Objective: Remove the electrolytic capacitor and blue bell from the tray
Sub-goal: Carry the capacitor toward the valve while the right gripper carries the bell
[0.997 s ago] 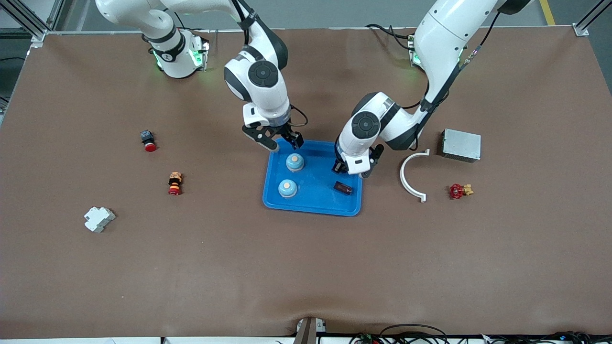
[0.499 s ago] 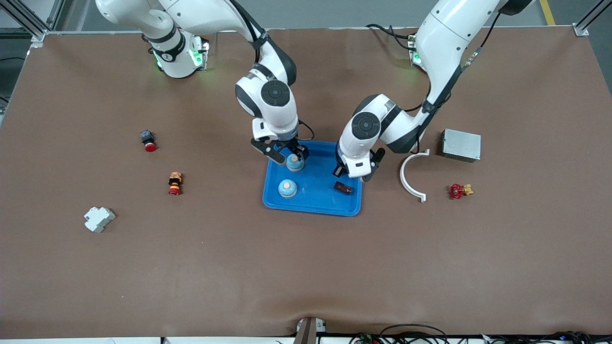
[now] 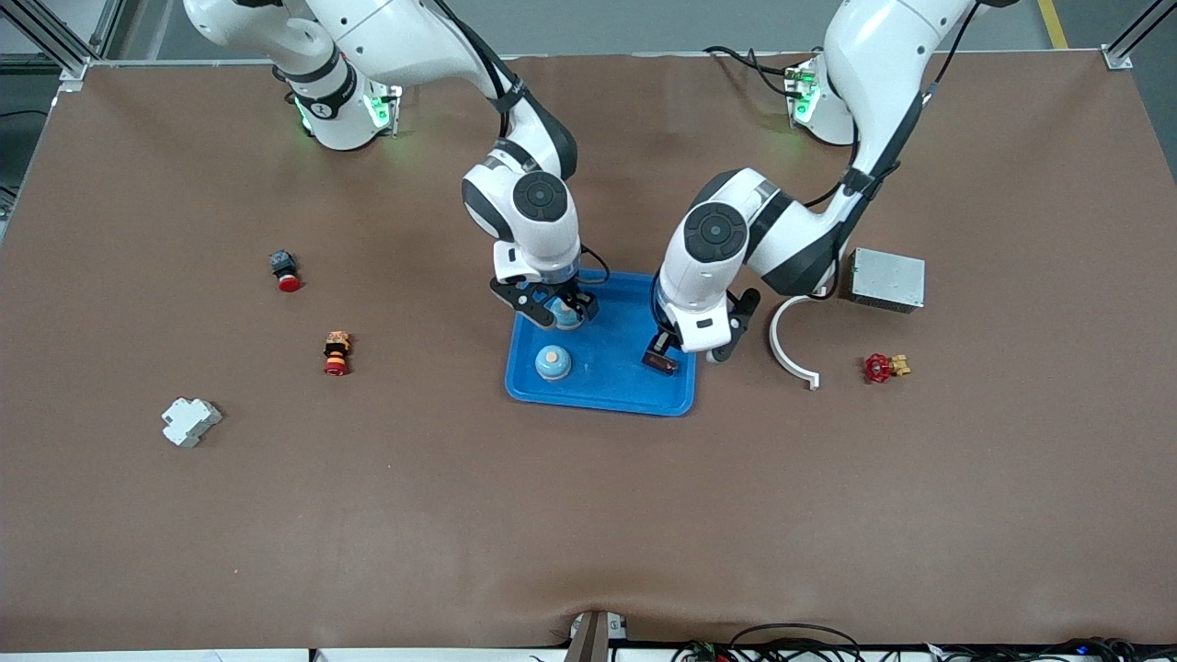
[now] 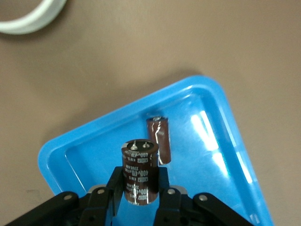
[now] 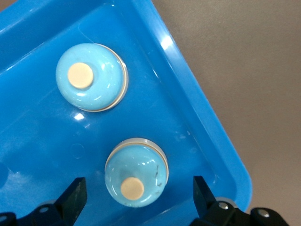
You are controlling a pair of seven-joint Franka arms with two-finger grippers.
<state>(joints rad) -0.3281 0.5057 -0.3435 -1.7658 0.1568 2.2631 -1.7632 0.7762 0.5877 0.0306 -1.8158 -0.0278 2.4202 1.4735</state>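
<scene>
While the left end effector (image 4: 140, 188) is clenched on the electrolytic capacitor (image 4: 138, 173) above the blue tray (image 3: 607, 391), the right end effector (image 5: 136, 197) stands released astride the blue bell (image 5: 135, 172), which sits squarely between its fingers.

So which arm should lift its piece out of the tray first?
Left, probably: the left claw is already shut on the electrolytic capacitor above the tray, while the right claw only straddles the blue bell, open.
</scene>
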